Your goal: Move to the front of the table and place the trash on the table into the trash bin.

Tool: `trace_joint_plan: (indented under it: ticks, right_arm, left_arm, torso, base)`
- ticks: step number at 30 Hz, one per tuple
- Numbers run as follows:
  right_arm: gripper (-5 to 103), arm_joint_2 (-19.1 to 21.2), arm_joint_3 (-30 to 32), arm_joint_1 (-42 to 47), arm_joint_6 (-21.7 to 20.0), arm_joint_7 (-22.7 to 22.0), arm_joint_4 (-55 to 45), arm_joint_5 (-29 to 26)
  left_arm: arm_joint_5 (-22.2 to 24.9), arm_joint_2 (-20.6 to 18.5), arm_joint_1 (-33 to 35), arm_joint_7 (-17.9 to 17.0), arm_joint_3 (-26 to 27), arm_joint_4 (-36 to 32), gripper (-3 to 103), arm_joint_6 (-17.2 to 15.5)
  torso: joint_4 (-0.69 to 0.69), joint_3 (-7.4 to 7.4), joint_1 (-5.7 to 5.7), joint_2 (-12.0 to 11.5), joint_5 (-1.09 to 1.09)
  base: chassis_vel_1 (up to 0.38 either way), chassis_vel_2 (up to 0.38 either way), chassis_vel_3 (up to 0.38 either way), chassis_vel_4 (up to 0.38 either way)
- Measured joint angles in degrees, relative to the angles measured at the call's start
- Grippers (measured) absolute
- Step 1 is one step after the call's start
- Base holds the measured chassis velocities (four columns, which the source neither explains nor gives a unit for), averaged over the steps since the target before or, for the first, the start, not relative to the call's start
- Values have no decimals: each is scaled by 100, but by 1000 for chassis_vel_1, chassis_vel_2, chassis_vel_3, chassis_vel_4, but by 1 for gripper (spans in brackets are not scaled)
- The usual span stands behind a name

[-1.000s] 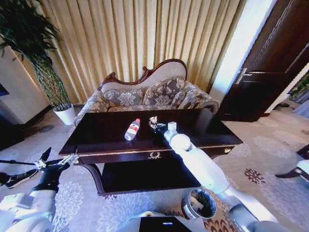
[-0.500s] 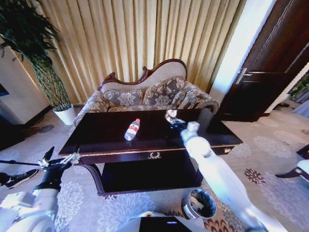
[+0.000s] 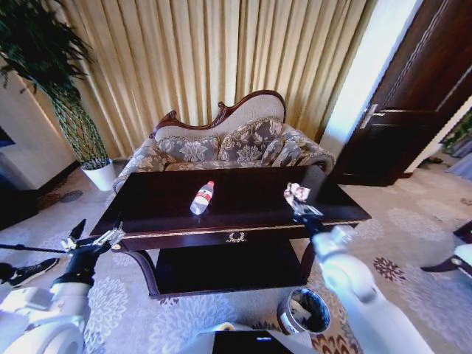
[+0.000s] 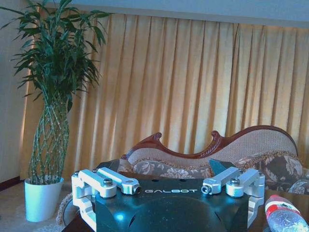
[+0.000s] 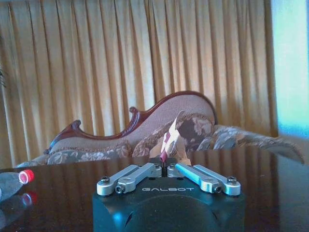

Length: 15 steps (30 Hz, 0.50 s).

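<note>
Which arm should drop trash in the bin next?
Right. The right gripper is shut on a wrapper, and the bin sits on its side. The left gripper hangs open left of the table.

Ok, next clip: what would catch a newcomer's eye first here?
The right gripper, shut on a crumpled pinkish-brown wrapper scrap, hangs above the right end of the dark mahogany table. A clear plastic bottle with a red cap lies mid-table, and the small round trash bin stands on the carpet below.
</note>
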<state>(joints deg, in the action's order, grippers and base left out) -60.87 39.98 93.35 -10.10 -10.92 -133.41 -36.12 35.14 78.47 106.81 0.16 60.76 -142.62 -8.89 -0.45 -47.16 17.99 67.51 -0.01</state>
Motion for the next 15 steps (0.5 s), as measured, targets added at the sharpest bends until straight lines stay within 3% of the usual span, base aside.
trace_joint_plan:
  ticks: [6,15]
  right_arm:
    - [1,-124,290,597,247,118,-452,-9]
    - [1,-334,33,1013,476,142,-675,479]
  left_arm:
    - [60,-116,49,8,10,35,100,-2]
    - [206,-311,107,36,122,105,100,0]
  torso:
    - [3,-1,0,-1,0]
    - [2,-1,1,-2,1]
  base:
    - [0,0,0,0]
    - [20,-17,-12,17]
